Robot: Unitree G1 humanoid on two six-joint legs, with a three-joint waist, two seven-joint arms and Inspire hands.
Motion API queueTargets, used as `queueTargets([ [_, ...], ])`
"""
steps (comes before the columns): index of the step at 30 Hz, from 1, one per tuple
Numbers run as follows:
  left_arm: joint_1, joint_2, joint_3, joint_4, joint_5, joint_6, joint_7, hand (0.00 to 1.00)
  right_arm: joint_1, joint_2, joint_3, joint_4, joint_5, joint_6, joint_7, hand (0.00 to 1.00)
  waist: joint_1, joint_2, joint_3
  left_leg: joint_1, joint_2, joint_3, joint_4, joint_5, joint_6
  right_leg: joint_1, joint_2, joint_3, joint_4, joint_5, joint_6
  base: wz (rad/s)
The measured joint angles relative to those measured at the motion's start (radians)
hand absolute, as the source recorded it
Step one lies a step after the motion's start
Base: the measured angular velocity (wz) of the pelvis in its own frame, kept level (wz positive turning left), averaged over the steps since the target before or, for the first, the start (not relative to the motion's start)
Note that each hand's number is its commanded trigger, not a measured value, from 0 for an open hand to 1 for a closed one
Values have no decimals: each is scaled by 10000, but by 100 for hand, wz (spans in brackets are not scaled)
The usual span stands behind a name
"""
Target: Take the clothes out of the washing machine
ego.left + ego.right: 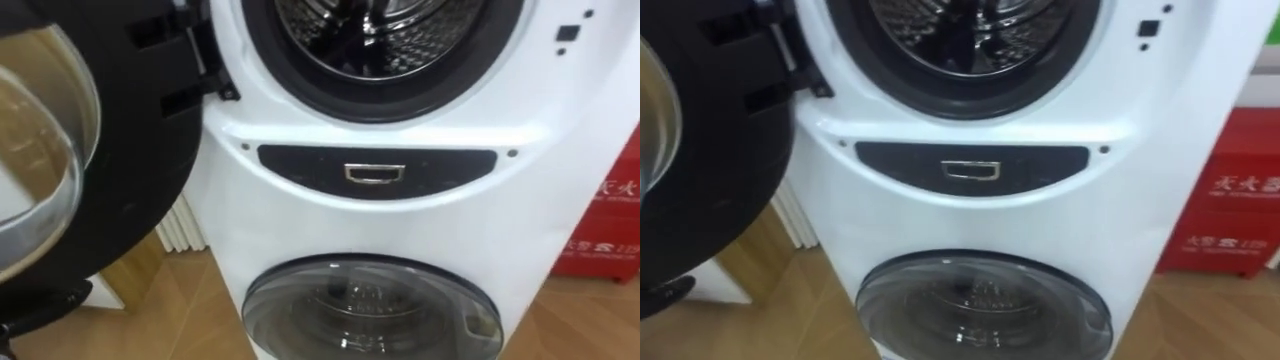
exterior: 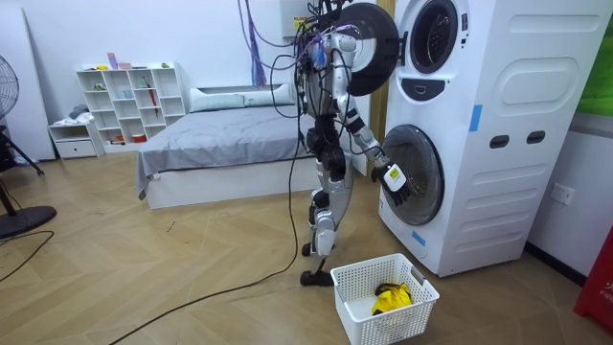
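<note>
Robot stands upright facing the stacked washing machine, close to its front, with the white basket on the wood floor just beside its feet

Right hand hangs low on a bent arm in front of the closed lower door, near the glass. Can't tell from the room view whether it touches the door. Fingers point down but are too small to read, so can't tell if they're spread or curled. Nothing visible in that hand

Clothes: one yellow garment lies in the basket, toward the side nearer the machine

Upper door is swung wide open to the robot's left, with a black ring and a clear glass bowl bulging out. Upper drum is exposed; the lower part of its perforated steel wall and dark gasket is in the eye views

Between the two openings sits a dark curved panel with a small metal-framed pull at its centre

Red box stands a little way off the machine's right side, a white radiator behind the open door. Bed and white shelf unit are well behind the robot
</note>
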Motion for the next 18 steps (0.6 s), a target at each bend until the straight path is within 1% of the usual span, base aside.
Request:
queueTargets([
  [2,0,6,-103,-291,3,311,327,0,97,85,-89,-146,-277,6,59,0,-25,-50,22,8,1,-115,26,0,-1,14,14,27,5,0,0,14],
  [3,0,24,-165,-389,46,318,461,0,138,116,-91,-171,-303,6,73,0,-24,-90,44,-2,2,-167,37,1,-3,25,25,62,9,0,0,15],
  [7,0,26,-289,-546,105,345,796,0,177,122,-144,-167,-274,139,166,0,-10,-134,72,-14,-9,-178,37,0,-2,15,26,278,6,1,-1,2],
  [9,0,25,-396,-785,195,357,1065,0,182,188,-143,-136,-273,188,192,0,-20,-250,159,-30,-21,-202,43,0,-3,12,40,278,4,1,-1,4],
  [11,0,25,-398,-952,416,359,1192,0,195,200,-123,-124,-270,223,290,0,-26,-314,187,-111,-9,-241,92,-2,-6,-22,52,264,4,1,-2,7],
  [13,1,25,-430,-1203,421,422,1261,0,191,199,-111,-113,-262,234,355,0,-37,-358,193,-309,0,-303,220,-12,0,-131,66,262,12,7,-2,12],
  [16,1,24,-461,-1821,419,840,1249,0,161,200,-123,-66,-275,266,450,0,-38,-380,180,-737,5,-456,510,-36,11,-327,113,263,4,67,-22,20],
  [17,1,20,-512,-1962,424,938,1248,0,148,200,-124,-56,-282,310,534,0,-37,-391,175,-820,26,-475,589,-52,27,-363,116,267,6,69,-22,18],
  [18,2,19,-559,-1968,465,938,1254,0,139,198,-132,-55,-281,316,583,0,-47,-387,177,-857,53,-494,626,-59,36,-371,113,251,6,69,-22,14],
])
